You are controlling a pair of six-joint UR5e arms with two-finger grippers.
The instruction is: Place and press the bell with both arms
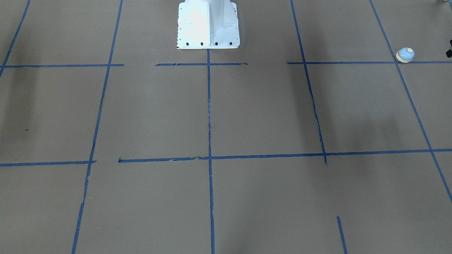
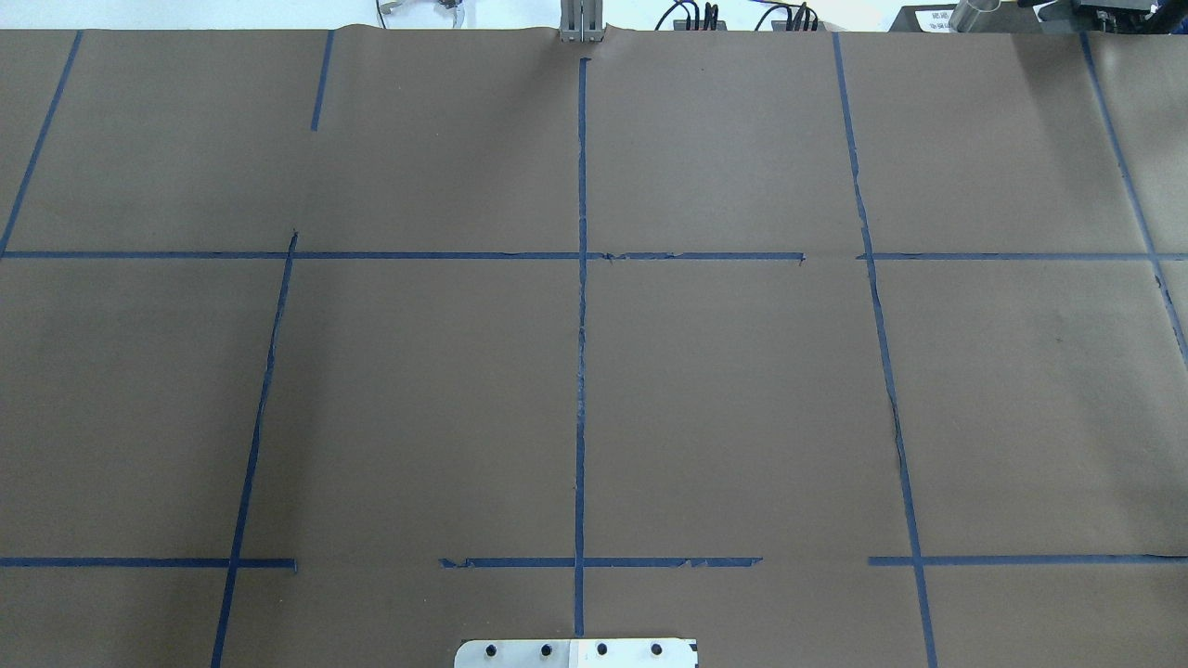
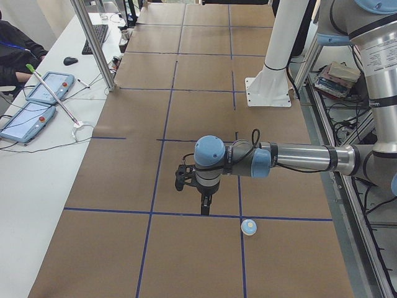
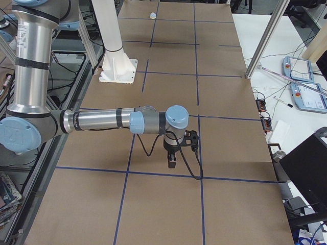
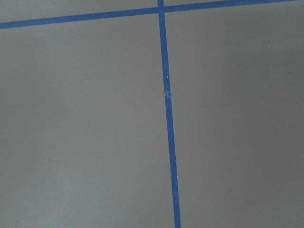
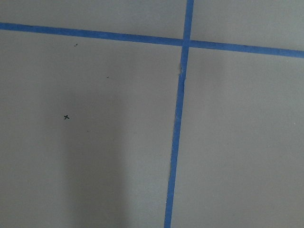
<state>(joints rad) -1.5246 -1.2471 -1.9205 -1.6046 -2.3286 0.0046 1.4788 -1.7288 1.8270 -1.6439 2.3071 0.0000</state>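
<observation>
Brown taped table (image 1: pixel 247 113), bell (image 1: pixel 404 55) near view's edge

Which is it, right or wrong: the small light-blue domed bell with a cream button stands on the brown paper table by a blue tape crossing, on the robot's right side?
Wrong on the side. The light-blue domed bell is on the robot's left, near the right edge of the exterior front-facing view. The rest holds: it stands on the brown paper table by a blue tape crossing.
</observation>
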